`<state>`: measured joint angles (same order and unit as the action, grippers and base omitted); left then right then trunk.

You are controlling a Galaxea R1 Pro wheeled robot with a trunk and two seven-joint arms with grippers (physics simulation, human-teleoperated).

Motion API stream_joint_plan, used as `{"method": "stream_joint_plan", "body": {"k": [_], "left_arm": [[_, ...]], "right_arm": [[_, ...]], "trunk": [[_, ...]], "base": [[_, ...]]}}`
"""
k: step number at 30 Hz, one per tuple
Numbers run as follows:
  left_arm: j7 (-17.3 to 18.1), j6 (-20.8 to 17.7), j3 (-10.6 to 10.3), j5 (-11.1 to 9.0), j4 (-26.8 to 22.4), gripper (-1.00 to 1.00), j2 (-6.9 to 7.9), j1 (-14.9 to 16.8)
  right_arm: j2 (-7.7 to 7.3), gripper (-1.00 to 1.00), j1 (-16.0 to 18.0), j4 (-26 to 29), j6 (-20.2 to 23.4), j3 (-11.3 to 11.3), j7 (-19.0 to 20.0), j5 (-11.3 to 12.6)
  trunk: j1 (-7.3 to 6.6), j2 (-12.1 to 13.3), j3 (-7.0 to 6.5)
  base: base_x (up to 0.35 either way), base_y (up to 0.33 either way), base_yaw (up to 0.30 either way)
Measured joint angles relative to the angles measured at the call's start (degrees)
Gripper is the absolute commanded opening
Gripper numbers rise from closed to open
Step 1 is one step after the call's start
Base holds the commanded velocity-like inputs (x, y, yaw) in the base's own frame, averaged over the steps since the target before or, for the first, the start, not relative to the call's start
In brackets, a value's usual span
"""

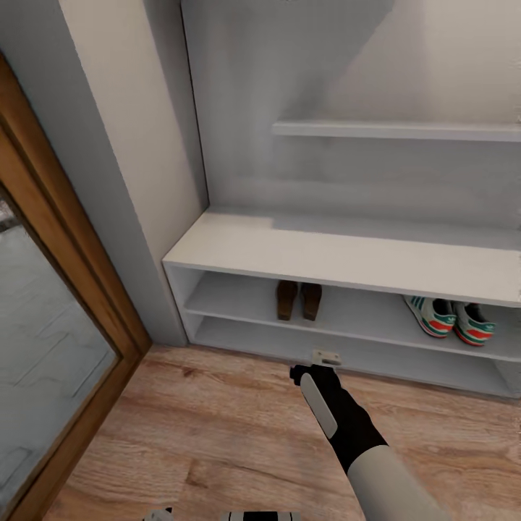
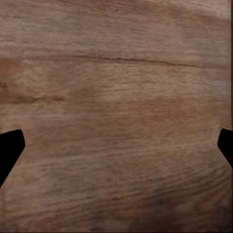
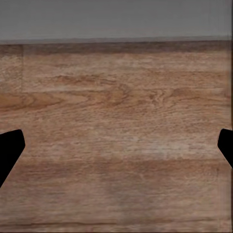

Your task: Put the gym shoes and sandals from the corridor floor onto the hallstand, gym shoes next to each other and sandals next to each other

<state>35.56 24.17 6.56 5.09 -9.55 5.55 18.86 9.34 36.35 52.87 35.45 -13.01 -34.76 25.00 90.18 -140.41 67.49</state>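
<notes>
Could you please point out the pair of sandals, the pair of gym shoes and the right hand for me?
sandals (image 1: pixel 298 300): head view, between the two heels, upper shelf level.
gym shoes (image 1: pixel 452 319): head view, where the two shoes meet.
right hand (image 1: pixel 325 357): head view, at the fingertips.

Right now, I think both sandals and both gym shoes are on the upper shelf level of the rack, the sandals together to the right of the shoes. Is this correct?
Not quite. The head view shows the two sandals side by side to the left of the two gym shoes, not to the right. The rest holds: both pairs sit on the upper shelf level of the hallstand, each pair together.
</notes>
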Motion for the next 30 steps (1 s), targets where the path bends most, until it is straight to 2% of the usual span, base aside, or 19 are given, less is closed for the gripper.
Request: {"method": "stream_joint_plan", "body": {"k": [10,17,19,21,23,30], "left_arm": [[-0.18,-0.14,0.29,-0.01,-0.35,1.0,0.02,0.0],[-0.25,-0.17,0.48,-0.06,-0.69,1.0,0.41,0.0],[-0.32,-0.16,0.5,-0.24,-0.75,1.0,0.5,0.0],[-0.99,-0.01,0.65,-1.4,-0.83,1.0,0.66,0.0],[-1.48,0.15,0.8,-2.21,-0.85,1.0,0.72,0.0],[-2.53,0.18,1.44,-3.43,-0.77,1.0,0.89,0.0]], "right_arm": [[-0.02,1.0,0.0,-2.43,-0.12,-0.04,0.26,0.08],[-0.06,1.0,0.0,-7.75,-1.77,-0.05,0.51,0.21],[-0.06,1.0,0.0,-9.26,-3.25,-0.06,0.52,0.22],[-0.14,1.0,-0.05,-13.44,-8.31,-0.06,0.53,0.19],[-0.4,1.0,-0.07,-16.57,-11.54,-0.09,0.55,0.13],[-1.51,1.0,-0.13,-24.21,-18.56,-0.08,0.61,-0.46]], "trunk": [[0.0,0.0,0.0],[0.0,0.0,0.0],[0.0,0.0,0.0],[0.0,0.0,0.0],[0.0,0.0,0.0],[0.0,0.0,0.0]], "base": [[-0.334,-0.003,0.0],[-0.336,0.0,0.0],[-0.337,0.0,0.0],[-0.337,0.0,0.0],[-0.337,0.0,0.0],[-0.289,0.0,0.0]]}}
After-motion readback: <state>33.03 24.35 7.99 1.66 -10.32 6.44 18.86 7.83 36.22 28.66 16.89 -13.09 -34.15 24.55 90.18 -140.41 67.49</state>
